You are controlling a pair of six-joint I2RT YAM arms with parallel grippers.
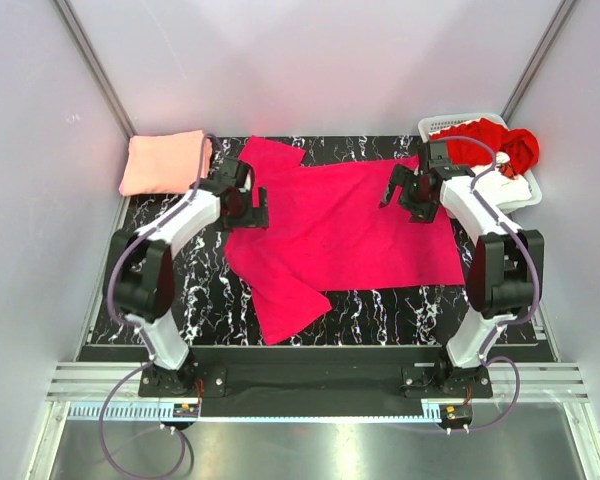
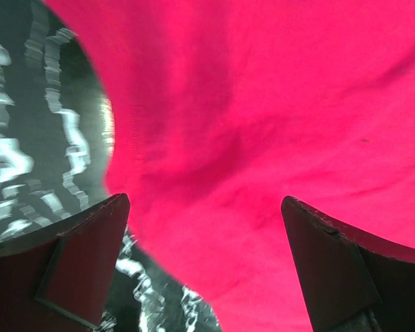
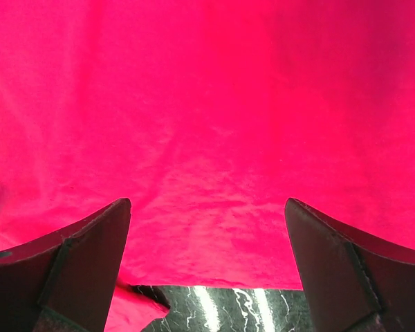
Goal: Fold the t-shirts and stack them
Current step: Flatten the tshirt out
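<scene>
A vivid magenta-pink t-shirt point(image 1: 330, 225) lies spread flat on the black marbled table point(image 1: 380, 305), one sleeve toward the back left and one toward the front. My left gripper point(image 1: 252, 205) hovers open over its left edge; in the left wrist view the pink cloth point(image 2: 263, 138) fills the space between the spread fingers point(image 2: 83, 256), untouched. My right gripper point(image 1: 405, 190) stands open above the shirt's right part; the right wrist view shows flat magenta cloth point(image 3: 207, 124) and its hem. A folded pale salmon-pink t-shirt point(image 1: 163, 162) rests at the back left. Red point(image 1: 490, 145) and white point(image 1: 510, 190) t-shirts lie bunched in the basket.
A white slatted plastic basket point(image 1: 442, 125) stands at the back right corner, just behind my right arm. Grey walls close in on three sides. A metal rail runs along the near edge by the arm bases.
</scene>
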